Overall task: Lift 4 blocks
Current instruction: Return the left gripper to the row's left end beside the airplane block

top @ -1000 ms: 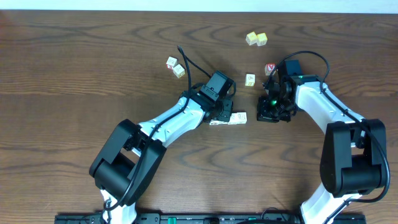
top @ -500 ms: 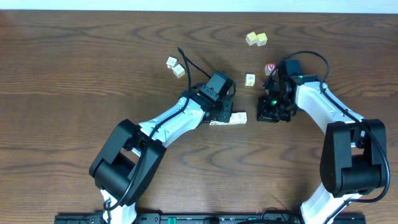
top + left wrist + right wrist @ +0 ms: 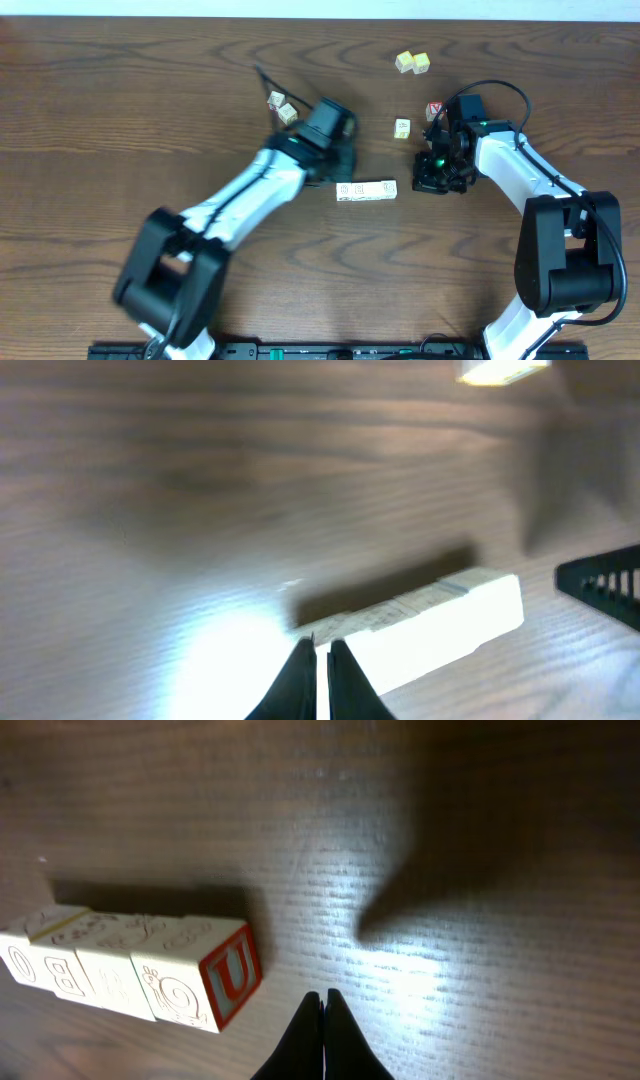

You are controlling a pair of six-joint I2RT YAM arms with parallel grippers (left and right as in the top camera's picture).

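Note:
The blocks (image 3: 366,190) lie end to end in a short cream-white row on the brown table. In the right wrist view the row (image 3: 130,970) ends in an orange-red face with a U (image 3: 232,975). My right gripper (image 3: 323,995) is shut and empty just right of that end; overhead it (image 3: 432,184) sits right of the row. My left gripper (image 3: 318,658) is shut and empty over the row's left end (image 3: 430,625), in a blurred view. Overhead, the left gripper (image 3: 343,168) hangs just up and left of the row.
Two small cubes (image 3: 281,106) lie at the back left, beside the left wrist. Two pale yellow cubes (image 3: 412,62) sit at the far back. A single cube (image 3: 402,128) and a red-faced cube (image 3: 434,110) lie near the right arm.
My left arm has swung up and to the left, away from the row's left end. The row of blocks stays in place on the table. The right arm has not moved.

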